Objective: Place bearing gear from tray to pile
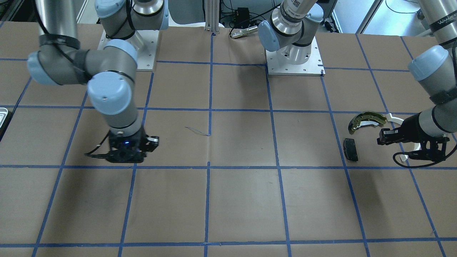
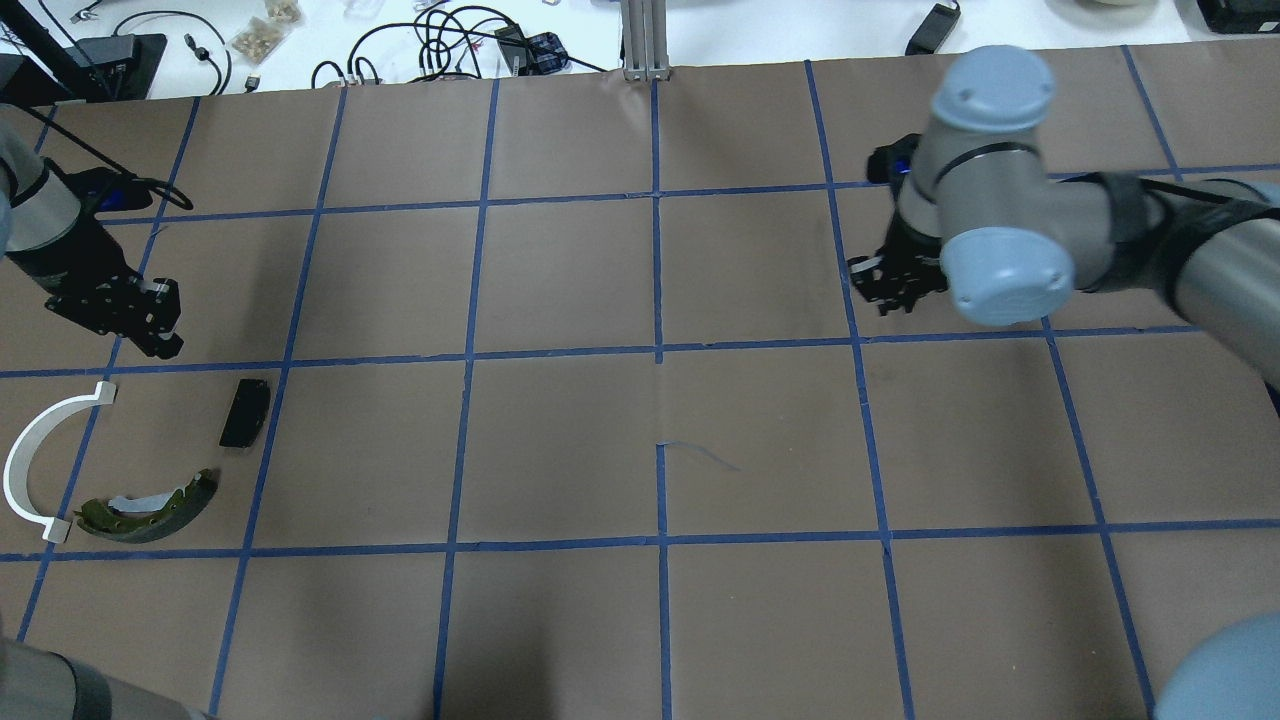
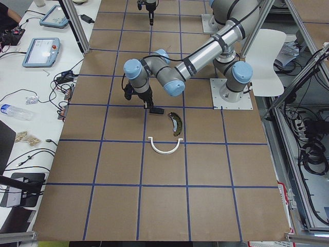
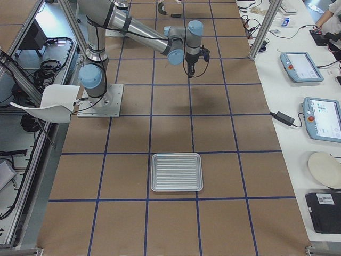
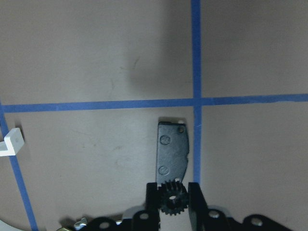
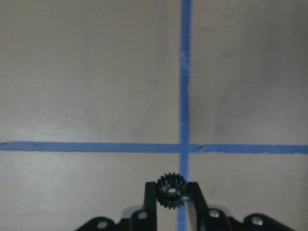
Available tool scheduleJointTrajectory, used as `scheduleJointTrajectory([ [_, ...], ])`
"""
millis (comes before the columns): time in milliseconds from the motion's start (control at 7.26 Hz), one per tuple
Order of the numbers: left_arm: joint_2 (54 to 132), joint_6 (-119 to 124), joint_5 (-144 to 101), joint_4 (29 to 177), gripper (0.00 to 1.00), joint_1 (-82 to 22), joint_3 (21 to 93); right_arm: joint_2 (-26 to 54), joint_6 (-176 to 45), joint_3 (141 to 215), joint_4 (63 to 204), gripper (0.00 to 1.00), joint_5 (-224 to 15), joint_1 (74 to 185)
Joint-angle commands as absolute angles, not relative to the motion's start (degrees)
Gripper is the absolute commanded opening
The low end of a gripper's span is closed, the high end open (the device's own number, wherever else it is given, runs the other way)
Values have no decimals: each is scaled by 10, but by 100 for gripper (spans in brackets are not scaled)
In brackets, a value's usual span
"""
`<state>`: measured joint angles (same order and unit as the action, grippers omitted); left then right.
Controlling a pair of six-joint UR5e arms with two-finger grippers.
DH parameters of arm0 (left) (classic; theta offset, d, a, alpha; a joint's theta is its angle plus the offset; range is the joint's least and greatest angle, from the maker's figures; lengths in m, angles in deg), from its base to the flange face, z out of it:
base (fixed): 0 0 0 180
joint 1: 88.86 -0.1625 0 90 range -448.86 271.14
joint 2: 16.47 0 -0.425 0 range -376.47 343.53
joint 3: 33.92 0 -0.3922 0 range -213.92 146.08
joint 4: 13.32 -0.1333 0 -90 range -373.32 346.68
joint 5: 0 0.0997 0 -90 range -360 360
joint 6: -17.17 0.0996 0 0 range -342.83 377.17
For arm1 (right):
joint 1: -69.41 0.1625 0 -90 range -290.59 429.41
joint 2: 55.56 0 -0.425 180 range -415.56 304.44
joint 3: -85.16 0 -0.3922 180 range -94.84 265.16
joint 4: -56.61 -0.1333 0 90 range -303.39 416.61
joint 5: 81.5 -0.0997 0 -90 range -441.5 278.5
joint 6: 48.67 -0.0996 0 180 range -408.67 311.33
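I judge this to be the carry-and-drop step. My left gripper [image 5: 173, 186] is closed to a narrow gap on a small black bearing gear [image 5: 173, 198], pinched between both fingers and hanging high above the table by the black pad [image 5: 172, 153] at the edge of the pile [image 2: 140, 505], near the brake shoe [image 1: 367, 119] and the white arc [image 2: 30, 460]. The next move, I think, is to lower and part the fingers so the gear settles beside the pad without rolling off. My right gripper [image 6: 172, 186] pinches a second gear [image 6: 172, 192] over bare table [image 6: 86, 86], well apart from the pile, so it needs carrying across. The tray [image 4: 176, 172] shows nothing in it.
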<state>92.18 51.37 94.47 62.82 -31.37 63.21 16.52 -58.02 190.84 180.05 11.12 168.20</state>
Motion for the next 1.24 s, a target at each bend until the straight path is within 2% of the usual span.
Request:
scheduleJointTrajectory([
  [0, 942, 543, 944, 617, 0, -331, 639, 134, -789, 1891, 1826, 0, 73, 1833],
  [276, 959, 549, 944, 565, 0, -336, 665, 64, -897, 1842, 1856, 1, 40, 1925],
  [413, 966, 548, 946, 536, 0, -336, 678, 35, -934, 1814, 1858, 12, 41, 1953],
  [551, 967, 549, 947, 534, 0, -336, 686, 31, -931, 1798, 1858, 34, 45, 1954],
  [689, 975, 550, 946, 533, 0, -336, 686, 32, -933, 1791, 1865, 88, 49, 1949],
  [827, 977, 550, 947, 533, 1, -337, 688, 33, -923, 1797, 1903, 100, 48, 1931],
  [964, 978, 550, 947, 532, 35, -337, 689, 36, -890, 1796, 1901, 100, 41, 1886],
  [1102, 979, 551, 947, 533, 84, -337, 689, 65, -807, 1799, 1891, 100, 44, 1840],
])
